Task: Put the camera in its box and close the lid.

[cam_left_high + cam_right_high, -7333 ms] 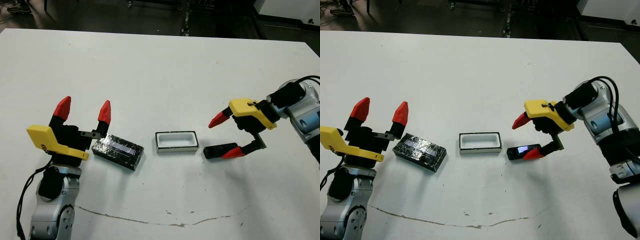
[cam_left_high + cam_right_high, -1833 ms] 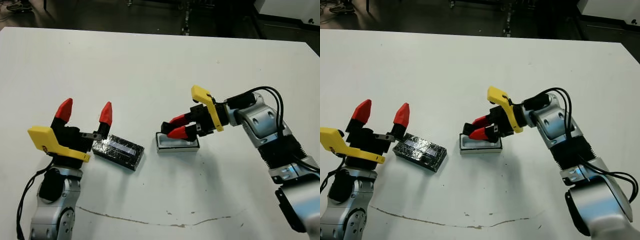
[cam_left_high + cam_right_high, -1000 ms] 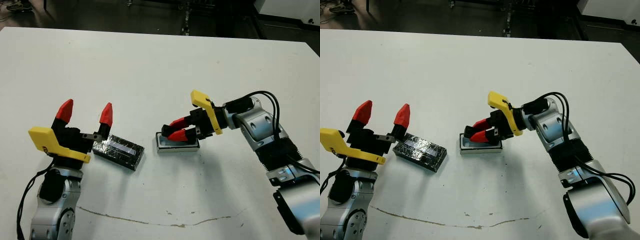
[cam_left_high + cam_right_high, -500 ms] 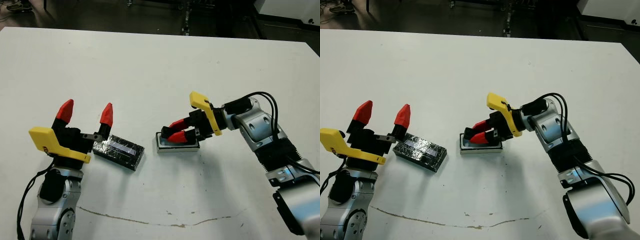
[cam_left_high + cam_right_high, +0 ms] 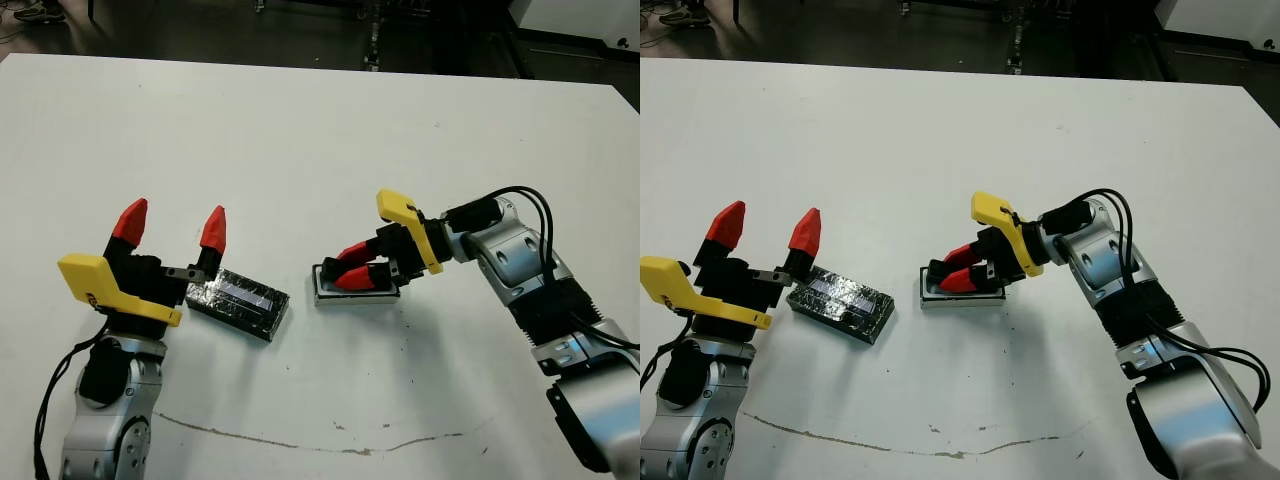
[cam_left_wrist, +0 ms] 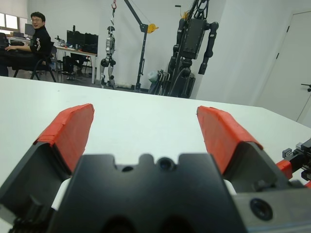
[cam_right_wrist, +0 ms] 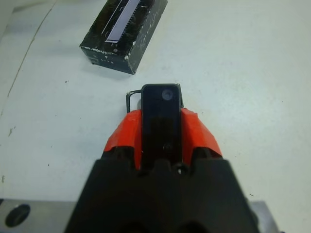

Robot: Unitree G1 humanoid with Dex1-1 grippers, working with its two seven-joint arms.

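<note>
The camera (image 7: 160, 119), a flat black bar, is pinched between the red fingers of my right gripper (image 5: 340, 270), which is shut on it. It hangs low over the box (image 5: 340, 297), a small white-lined tray at mid-table, lying lengthwise along it; whether it touches the box I cannot tell. The lid (image 5: 237, 301), glossy black with a pale stripe, lies on the table to the left of the box. Just left of the lid stands my left gripper (image 5: 172, 222), open and pointing level across the table, with nothing between its fingers.
White table all around, with a thin dark line (image 5: 300, 440) marked across it near the front edge. Beyond the far edge is dark floor. The left wrist view shows a seated person (image 6: 36, 36) and robot stands far behind the table.
My right gripper picked the camera up from the table right of the box, carried it over the box, and in the last second has lowered a little. The left arm and lid have not moved.
</note>
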